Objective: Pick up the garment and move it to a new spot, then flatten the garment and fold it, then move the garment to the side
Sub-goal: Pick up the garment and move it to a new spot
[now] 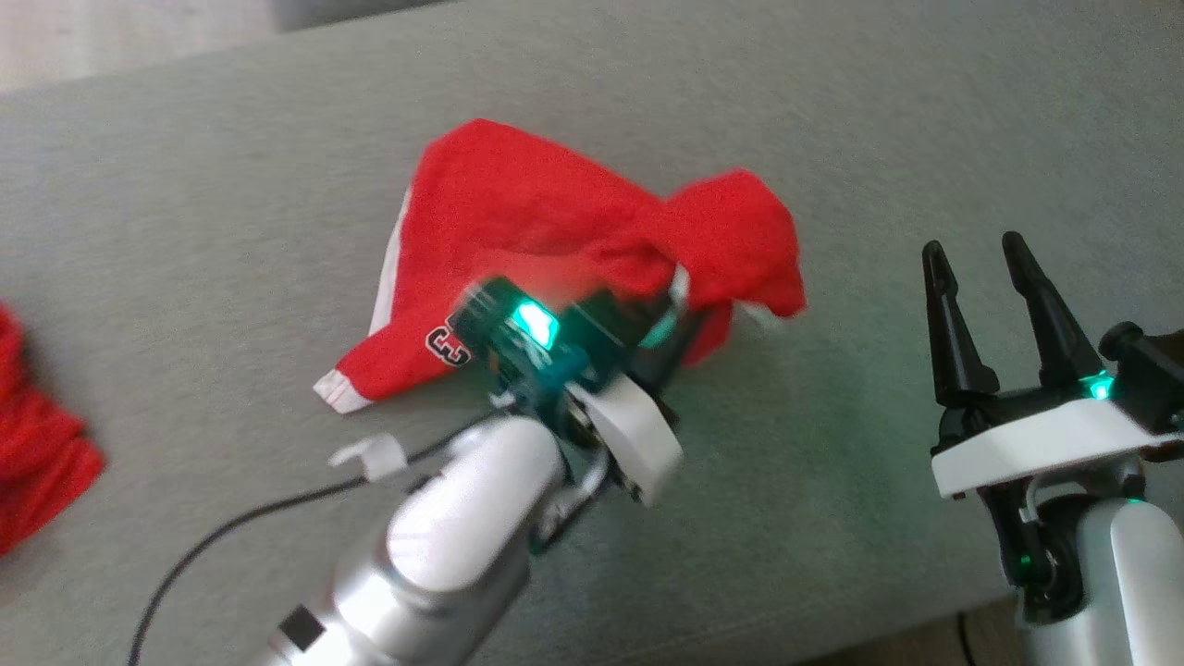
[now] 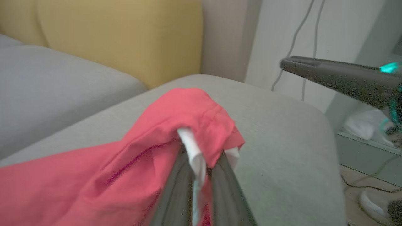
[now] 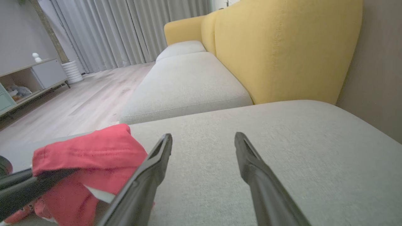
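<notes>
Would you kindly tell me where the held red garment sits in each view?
Head view: red garment, centre.
Left wrist view: red garment, lower left to centre, pinched between the fingers.
Right wrist view: red garment, lower left.
Shared landmark: grey sofa cushion beneath it.

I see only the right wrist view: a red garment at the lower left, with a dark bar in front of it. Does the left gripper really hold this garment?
Observer: Yes. In the left wrist view the left gripper is shut on the garment, pinching a white-trimmed edge.
Operator: Does the garment carry any print?
Observer: The head view shows a dark-outlined print, like a 3, near its white-striped corner.
Operator: Is any other cloth nearby?
Observer: Yes, a second red cloth lies apart from it on the grey cushion, at the head view's left edge.
</notes>
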